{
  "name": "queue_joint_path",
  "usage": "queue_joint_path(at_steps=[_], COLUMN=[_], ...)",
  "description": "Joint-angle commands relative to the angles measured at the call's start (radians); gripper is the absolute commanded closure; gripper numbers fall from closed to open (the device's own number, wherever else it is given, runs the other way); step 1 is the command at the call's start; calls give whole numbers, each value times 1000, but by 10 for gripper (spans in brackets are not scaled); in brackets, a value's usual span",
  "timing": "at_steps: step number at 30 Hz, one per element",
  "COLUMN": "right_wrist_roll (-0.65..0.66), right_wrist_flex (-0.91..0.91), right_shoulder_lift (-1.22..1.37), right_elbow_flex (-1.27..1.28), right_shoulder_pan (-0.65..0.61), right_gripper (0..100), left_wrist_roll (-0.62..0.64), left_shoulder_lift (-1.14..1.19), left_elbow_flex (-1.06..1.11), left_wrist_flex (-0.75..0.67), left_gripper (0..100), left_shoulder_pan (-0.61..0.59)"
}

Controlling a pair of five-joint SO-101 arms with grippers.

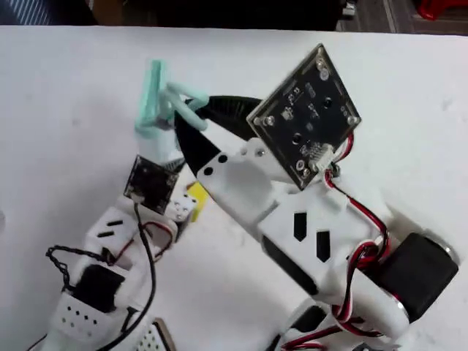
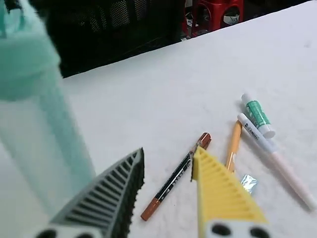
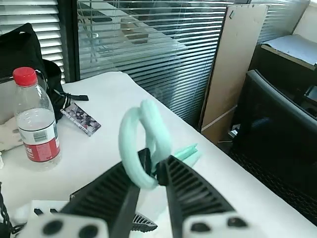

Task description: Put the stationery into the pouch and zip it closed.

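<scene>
Nearest the overhead camera is the right arm (image 1: 292, 219), stretched across the middle of the table (image 1: 66, 88) toward its far edge. Its tool (image 3: 156, 163) is clenched on a mint-green loop (image 3: 141, 134), both black fingers (image 3: 193, 191) pressed against it. That loop seems to belong to the pouch (image 1: 153, 95), a mint-green piece held up off the table, closer to the far edge than the near one; how the two join I cannot make out. From the left arm's wrist, the same mint, half-clear body stands tall just beside that arm's tool.

On the left arm, the tool (image 2: 167, 158) is released: a grey ribbed finger and a yellow one stand apart with nothing between them, hanging just above the stationery. On the white table under it lies a brown-capped marker (image 2: 173, 181), with an orange pen (image 2: 234, 144) just beside it. A white pen (image 2: 277, 161) lies next to the orange one, touching or almost touching a short green-and-white tube (image 2: 257, 115) at one end. A small foil scrap (image 2: 249, 183) sits between the orange and white pens. All of these lie outside the pouch.

Beyond the right tool, a red-capped water bottle (image 3: 34, 119) stands upright on a white surface, a small card (image 3: 81, 119) flat near it.
</scene>
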Motion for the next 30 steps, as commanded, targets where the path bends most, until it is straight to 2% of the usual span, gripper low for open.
queue_joint_path(at_steps=[1, 8, 13, 18, 26, 30], right_wrist_roll=[-5, -9, -8, -11, -12, -12], right_wrist_flex=[21, 21, 19, 18, 19, 19], right_shoulder_lift=[-27, -19, -18, -8, -12, -42], right_elbow_flex=[-5, -5, -5, -5, -6, -5], right_shoulder_pan=[-8, -5, -7, -7, -7, -12], right_gripper=[981, 981, 981, 981, 981, 981], left_wrist_roll=[11, 11, 0, -103, -117, -196], left_shoulder_lift=[-18, -51, -248, -427, -401, -400], left_elbow_flex=[-6, -48, -74, -78, -84, -100], left_wrist_flex=[-28, 57, 186, 298, 307, 279], left_gripper=[819, 819, 819, 819, 816, 815], left_shoulder_pan=[-16, -58, -56, -53, -71, -93])
